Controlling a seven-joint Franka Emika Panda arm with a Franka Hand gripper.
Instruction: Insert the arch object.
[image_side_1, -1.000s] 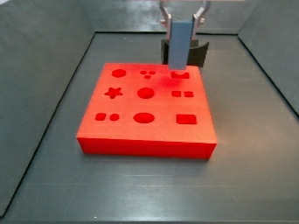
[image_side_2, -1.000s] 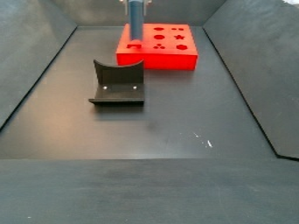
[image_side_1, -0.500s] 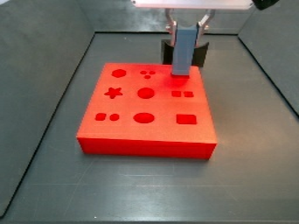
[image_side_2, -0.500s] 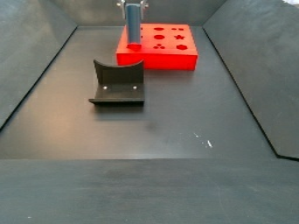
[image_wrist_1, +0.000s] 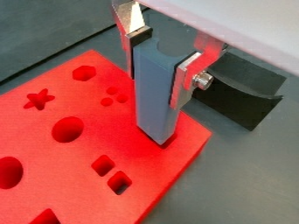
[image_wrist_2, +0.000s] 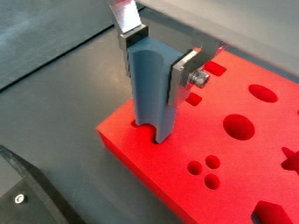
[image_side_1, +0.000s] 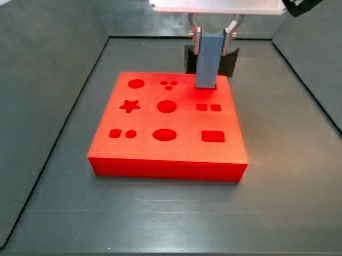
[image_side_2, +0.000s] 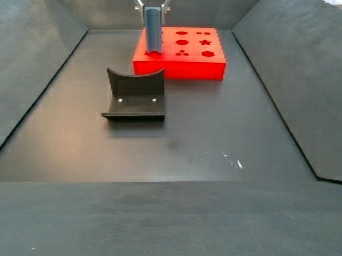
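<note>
I see a dark grey floor (image_side_2: 187, 130) with dark walls (image_side_2: 307, 80) leaning up all around it. Soft light shines on the floor. Tiny white specks (image_side_2: 227, 157) sit at 4 o'clock. The fixture (image_side_2: 134, 95) stands at 10 o'clock.

Dark fixture (image_side_2: 134, 96) on floor

The dark grey, matte tabletop (image_side_2: 174, 150), walled by sloping dark panels, carries two things. A flat, bright red rectangular board (image_side_1: 167, 125) with shaped cut-outs lies on it towards the far end in a side view (image_side_2: 187, 52). The dark L-shaped bracket fixture (image_side_2: 134, 97) stands on its base plate nearer the middle, apart from the board. The end effector (image_side_1: 213, 35), clamped on the steel-blue arch slab (image_side_1: 210, 60), hangs over the board's edge.
</note>
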